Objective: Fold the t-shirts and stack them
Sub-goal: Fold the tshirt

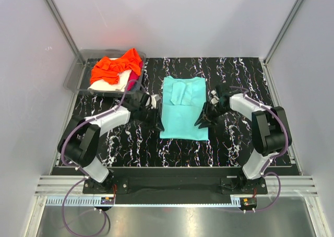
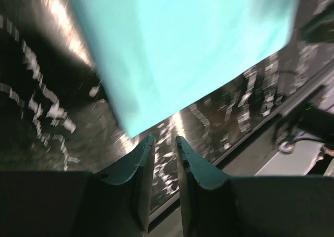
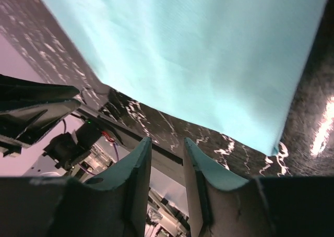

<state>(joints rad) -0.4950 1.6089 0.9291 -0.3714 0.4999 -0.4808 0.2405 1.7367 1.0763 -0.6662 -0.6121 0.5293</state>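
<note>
- From above, we see the turquoise t-shirt [image 1: 182, 109] lying flat in the middle of the black marbled table [image 1: 235, 75], partly folded, with a smaller flap doubled over its far part.
- At the far left of the table the grey tray [image 1: 75, 78] holds the orange t-shirt [image 1: 117, 66], crumpled on top, with the cream-white t-shirt [image 1: 110, 83] under it and the magenta t-shirt [image 1: 134, 80] at its right edge.
- The left gripper [image 1: 157, 123] sits low at the turquoise shirt's near left edge and the right gripper [image 1: 201, 121] at its near right edge. From this view we cannot tell how their fingers stand.
- In the left wrist view, the left gripper [image 2: 165, 139] has its fingers only slightly apart. Bare table [image 2: 42, 91] shows through the narrow slit, and nothing is held.
- Here a corner of the turquoise t-shirt [image 2: 182, 49] lies just ahead of the tips without touching them.
- In the right wrist view, the right gripper [image 3: 167, 140] likewise shows a narrow gap between its fingers and is empty.
- The turquoise t-shirt [image 3: 198, 54] fills the upper part of this view. Its near edge lies just beyond the tips, with a strip of table [image 3: 313, 91] to the right.
</note>
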